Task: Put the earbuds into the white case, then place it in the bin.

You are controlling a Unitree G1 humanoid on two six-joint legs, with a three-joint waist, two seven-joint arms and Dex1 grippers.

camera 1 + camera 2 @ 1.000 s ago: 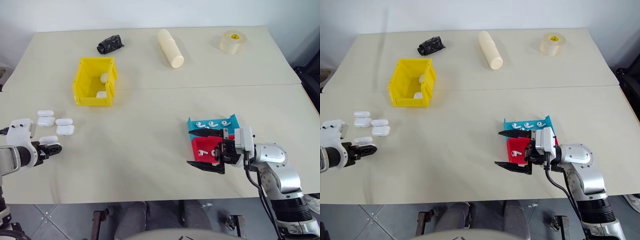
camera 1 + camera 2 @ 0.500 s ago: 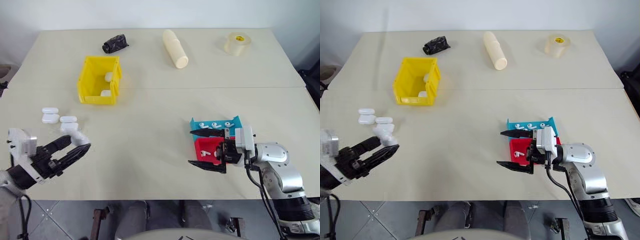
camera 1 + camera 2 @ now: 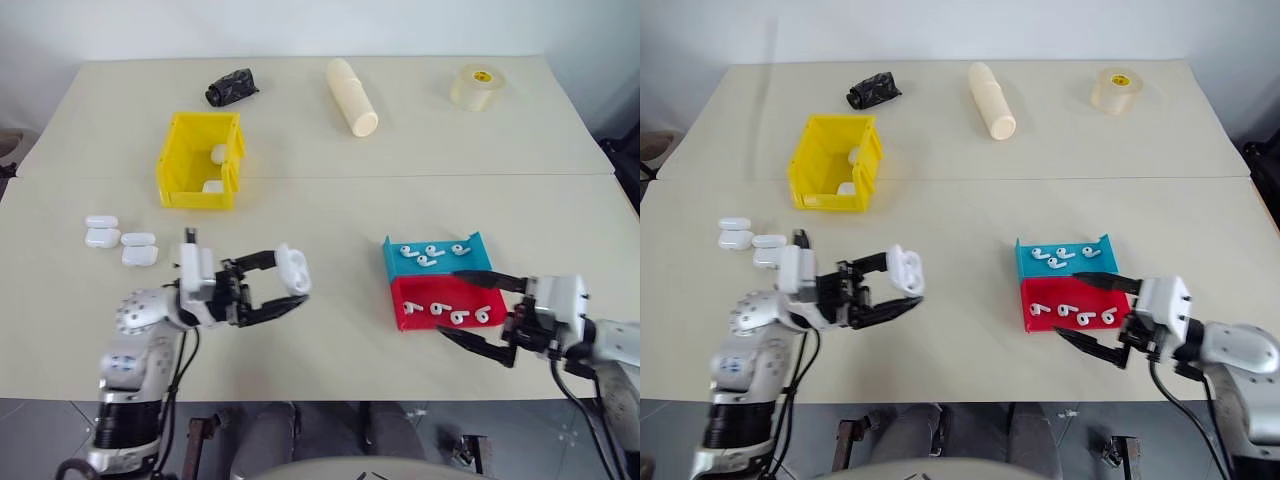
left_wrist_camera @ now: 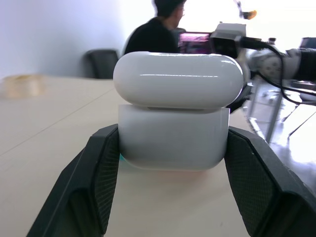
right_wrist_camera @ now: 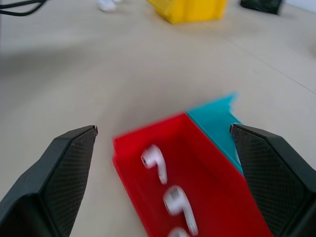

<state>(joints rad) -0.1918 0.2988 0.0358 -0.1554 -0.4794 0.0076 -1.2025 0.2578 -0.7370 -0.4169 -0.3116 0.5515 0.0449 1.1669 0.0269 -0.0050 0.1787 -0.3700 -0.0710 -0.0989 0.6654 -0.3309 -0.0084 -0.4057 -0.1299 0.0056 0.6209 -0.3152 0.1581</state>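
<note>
Our left claw [image 3: 290,288] has swung from the left edge to centre-left of the frame, clenched on a small glossy white pebble-shaped case [image 3: 293,268] whose lid stands wide open. Our right claw [image 3: 468,312] has backed off to the lower right, spread wide and empty. So we judge the case is ready for loading. The tiny white plastic earbuds [image 3: 446,313] lie in the shallow red tray [image 3: 400,295] and teal tray [image 3: 390,257]. The bright yellow plastic bin [image 3: 173,187], upper left, holds two white cases.

White case [image 3: 293,270] held above the table, lid wide open; earbuds [image 3: 433,254] in trays; yellow bin [image 3: 200,160] behind.
</note>
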